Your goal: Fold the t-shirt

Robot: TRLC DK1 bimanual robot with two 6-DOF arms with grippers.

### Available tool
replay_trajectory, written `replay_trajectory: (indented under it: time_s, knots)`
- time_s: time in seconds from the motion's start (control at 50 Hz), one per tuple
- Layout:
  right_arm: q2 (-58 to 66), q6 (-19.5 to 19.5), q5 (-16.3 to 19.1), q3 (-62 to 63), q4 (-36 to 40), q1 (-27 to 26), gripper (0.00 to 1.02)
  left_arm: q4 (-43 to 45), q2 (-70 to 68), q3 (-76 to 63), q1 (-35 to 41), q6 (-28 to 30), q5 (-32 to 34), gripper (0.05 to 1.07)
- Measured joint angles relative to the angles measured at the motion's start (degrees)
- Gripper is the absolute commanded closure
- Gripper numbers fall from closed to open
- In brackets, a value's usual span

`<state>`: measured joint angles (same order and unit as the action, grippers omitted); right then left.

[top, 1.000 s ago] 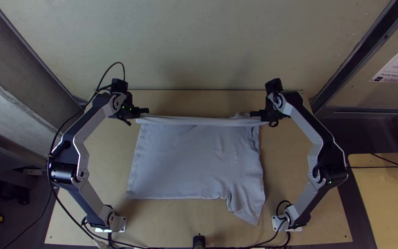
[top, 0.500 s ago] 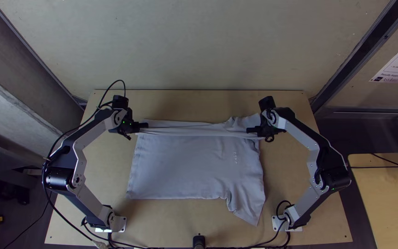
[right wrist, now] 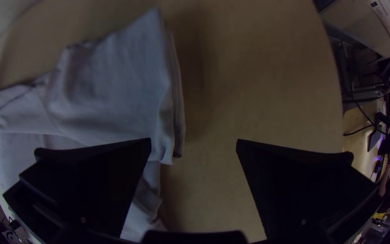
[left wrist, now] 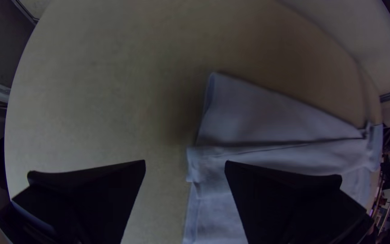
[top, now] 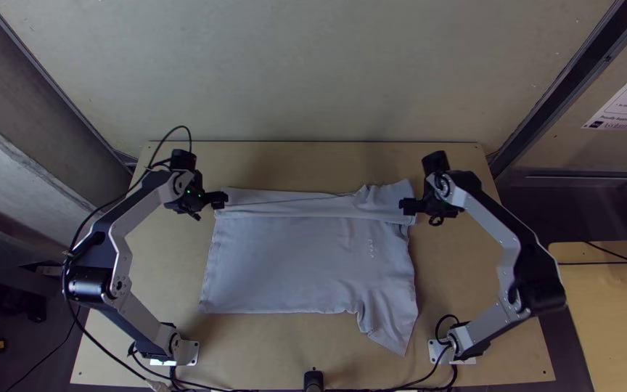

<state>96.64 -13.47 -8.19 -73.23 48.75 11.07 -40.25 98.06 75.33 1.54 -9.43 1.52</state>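
The light grey-blue t-shirt [top: 292,261] lies mostly flat on the table, with a band along its far edge folded over toward the near side. Its near right corner sticks out in a rumpled point. My left gripper [top: 219,199] is at the shirt's far left corner; in the left wrist view the same gripper [left wrist: 185,163] stands open, one finger over the cloth [left wrist: 267,113]. At the far right corner is my right gripper [top: 407,206]. The right wrist view shows this gripper [right wrist: 193,142] open, with a finger over the cloth's edge [right wrist: 113,86] and bare table between the fingers.
The light wooden table [top: 306,161] extends around the shirt, with a pale wall [top: 313,72] beyond its far edge. A small black object [top: 313,380] stands at the near edge. Cables run beside the left arm, and another wooden table [top: 611,312] is at the right.
Both grippers have come toward the near side, bringing the shirt's far band over, then moved slightly outward. The band, stretched between them before, now lies slack on the shirt.
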Motion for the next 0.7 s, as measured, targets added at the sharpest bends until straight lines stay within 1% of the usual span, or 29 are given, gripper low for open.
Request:
replay_trajectory:
  time_s: [0.2,0.32,0.5,0.58,0.7]
  knots:
    - [-9.55,-1.31,0.02,-1.33,5.01,0.15,0.04,-6.64,-7.26,4.76,0.33,1.16,3.67,0.1]
    - [-13.46,-1.73,0.0,-1.84,8.92,0.22,0.04,-10.51,-10.84,6.12,1.33,3.37,3.91,0.1]
    - [-15.85,-1.99,0.35,-1.97,16.04,1.01,0.04,-16.63,-15.96,5.51,1.9,6.58,3.85,0.1]
    - [-17.07,-2.29,1.49,-1.97,18.16,1.7,0.07,-19.47,-18.86,3.21,1.9,8.0,3.82,0.1]
    - [-19.69,-2.4,5.7,-1.92,20.26,2.32,0.07,-26.12,-23.28,-2.75,2.69,11.06,2.91,0.1]
